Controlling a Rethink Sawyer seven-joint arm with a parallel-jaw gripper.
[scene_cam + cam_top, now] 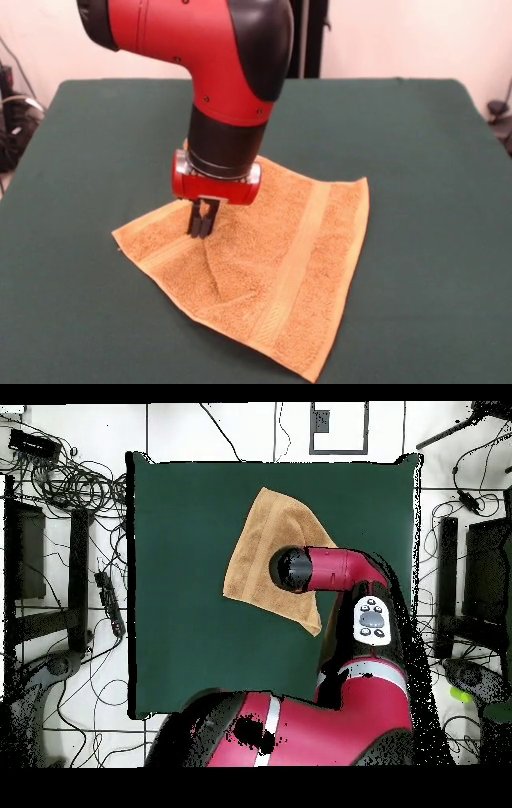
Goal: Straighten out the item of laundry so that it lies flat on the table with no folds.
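The orange-tan towel (pixel 272 264) lies spread on the dark green table (pixel 416 144), with a woven band running down its right part. A crease runs from the gripper down toward the towel's near edge. My gripper (pixel 202 228) points straight down onto the towel's left part, near the left corner. Its dark fingers (pixel 195 220) stand close together, pinching the cloth. In the overhead view the towel (pixel 260 549) lies near the middle of the table (pixel 180 584), and the arm's wrist (pixel 292 569) covers the gripper and part of the towel.
The red and black arm (pixel 216 48) hangs over the towel's far side. In the overhead view, cables (pixel 75 479) and dark equipment (pixel 465 574) lie on the floor beside the table's left and right edges.
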